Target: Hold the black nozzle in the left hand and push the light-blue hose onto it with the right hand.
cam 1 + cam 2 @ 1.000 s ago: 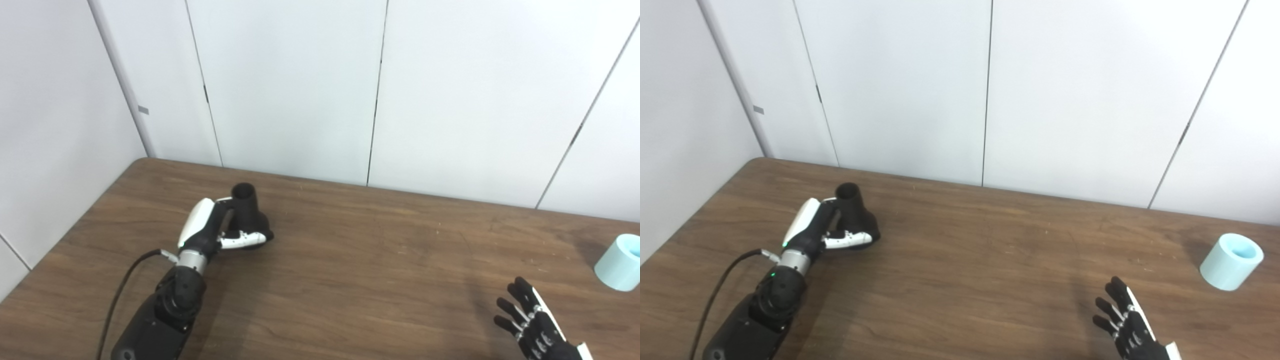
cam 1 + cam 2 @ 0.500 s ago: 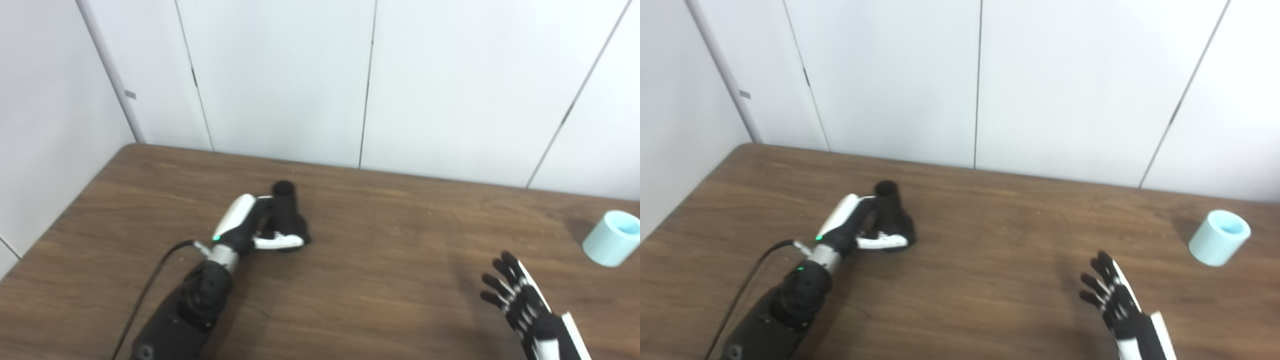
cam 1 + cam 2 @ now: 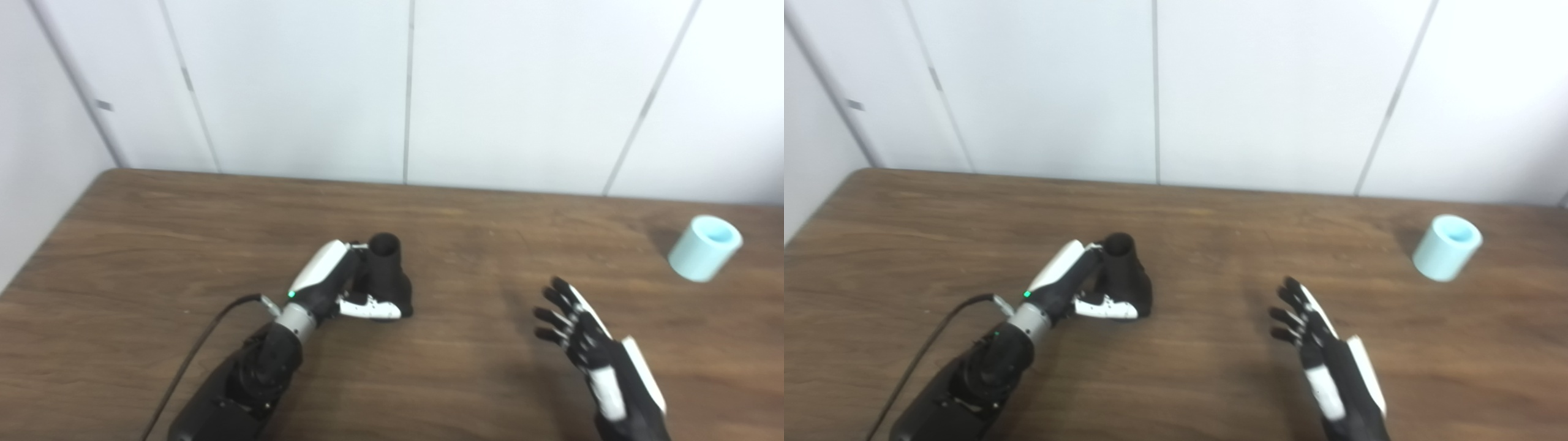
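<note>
Left eye view shows the left hand [image 3: 343,291] wrapped around a black nozzle [image 3: 387,269] that stands upright on the wooden counter [image 3: 153,245], near its middle and a little toward the left edge, open mouth facing up. Toward the front edge, the right hand [image 3: 582,340] hangs above the counter with fingers spread, holding nothing. A light-blue hose piece [image 3: 704,247], a short tilted cylinder, rests near the far right corner, well apart from both hands.
</note>
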Motion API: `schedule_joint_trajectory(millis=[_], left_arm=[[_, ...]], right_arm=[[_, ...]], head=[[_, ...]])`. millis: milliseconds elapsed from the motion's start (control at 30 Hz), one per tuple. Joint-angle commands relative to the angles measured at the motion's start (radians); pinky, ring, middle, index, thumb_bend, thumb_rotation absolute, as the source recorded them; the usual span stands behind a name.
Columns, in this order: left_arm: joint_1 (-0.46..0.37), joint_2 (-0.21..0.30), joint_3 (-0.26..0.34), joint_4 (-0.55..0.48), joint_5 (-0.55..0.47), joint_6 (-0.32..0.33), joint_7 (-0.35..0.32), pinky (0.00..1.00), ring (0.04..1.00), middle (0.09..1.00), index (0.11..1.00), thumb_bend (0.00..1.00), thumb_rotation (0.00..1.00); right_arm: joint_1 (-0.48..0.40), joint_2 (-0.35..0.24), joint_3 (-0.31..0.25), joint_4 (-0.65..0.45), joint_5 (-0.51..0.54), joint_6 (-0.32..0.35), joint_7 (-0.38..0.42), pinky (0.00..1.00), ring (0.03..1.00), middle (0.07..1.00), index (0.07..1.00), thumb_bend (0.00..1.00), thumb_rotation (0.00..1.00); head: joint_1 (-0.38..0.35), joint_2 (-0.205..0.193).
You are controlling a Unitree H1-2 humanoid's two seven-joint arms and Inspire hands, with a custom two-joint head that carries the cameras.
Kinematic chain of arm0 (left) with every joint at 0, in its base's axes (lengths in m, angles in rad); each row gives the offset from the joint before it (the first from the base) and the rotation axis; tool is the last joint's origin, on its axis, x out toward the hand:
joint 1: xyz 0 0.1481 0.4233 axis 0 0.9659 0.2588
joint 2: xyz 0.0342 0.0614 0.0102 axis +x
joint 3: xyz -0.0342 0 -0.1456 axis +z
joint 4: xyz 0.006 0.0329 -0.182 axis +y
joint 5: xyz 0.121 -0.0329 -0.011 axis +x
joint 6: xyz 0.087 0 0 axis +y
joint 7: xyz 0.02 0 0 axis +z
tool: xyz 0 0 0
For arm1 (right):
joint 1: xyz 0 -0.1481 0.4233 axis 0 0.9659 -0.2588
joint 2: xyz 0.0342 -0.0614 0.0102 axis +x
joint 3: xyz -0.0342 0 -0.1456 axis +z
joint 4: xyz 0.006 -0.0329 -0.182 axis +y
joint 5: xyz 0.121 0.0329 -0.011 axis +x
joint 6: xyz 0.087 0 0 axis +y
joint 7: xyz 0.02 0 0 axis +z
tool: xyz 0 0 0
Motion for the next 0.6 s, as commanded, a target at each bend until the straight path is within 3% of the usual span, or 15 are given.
schedule_joint_trajectory(millis=[0, 133, 267, 467, 567], left_arm=[[0.053, -0.036, -0.133, 0.047, -0.089, -0.018, -0.248, 0.98, 0.857, 0.726, 0.476, 0.62, 0.36], [0.066, -0.048, -0.159, 0.081, -0.076, -0.067, -0.238, 0.93, 0.852, 0.725, 0.489, 0.62, 0.36], [0.068, -0.052, -0.188, 0.122, -0.061, -0.105, -0.238, 0.88, 0.848, 0.723, 0.447, 0.62, 0.37], [0.067, -0.061, -0.21, 0.166, -0.056, -0.13, -0.234, 0.95, 0.849, 0.722, 0.43, 0.62, 0.38], [0.062, -0.071, -0.218, 0.182, -0.054, -0.13, -0.227, 0.96, 0.853, 0.722, 0.432, 0.62, 0.37]], right_arm=[[0.106, 0.046, 0.034, -0.079, -0.021, -0.012, -0.033, 0.79, 0.867, 0.931, 0.951, 0.74, 1.0], [0.096, 0.053, 0.054, -0.08, -0.035, -0.002, -0.052, 0.8, 0.868, 0.933, 0.953, 0.73, 1.0], [0.082, 0.049, 0.049, -0.09, -0.027, 0.014, -0.064, 0.8, 0.87, 0.936, 0.956, 0.74, 1.0], [0.052, 0.046, 0.003, -0.182, 0.006, 0.077, -0.083, 0.8, 0.863, 0.929, 0.956, 0.76, 1.0], [0.024, 0.026, -0.027, -0.218, -0.007, 0.07, -0.099, 0.8, 0.857, 0.909, 0.946, 0.76, 1.0]], head=[[-0.005, 0.0], [-0.035, 0.001], [-0.049, -0.001], [-0.073, -0.015], [-0.077, -0.015]])
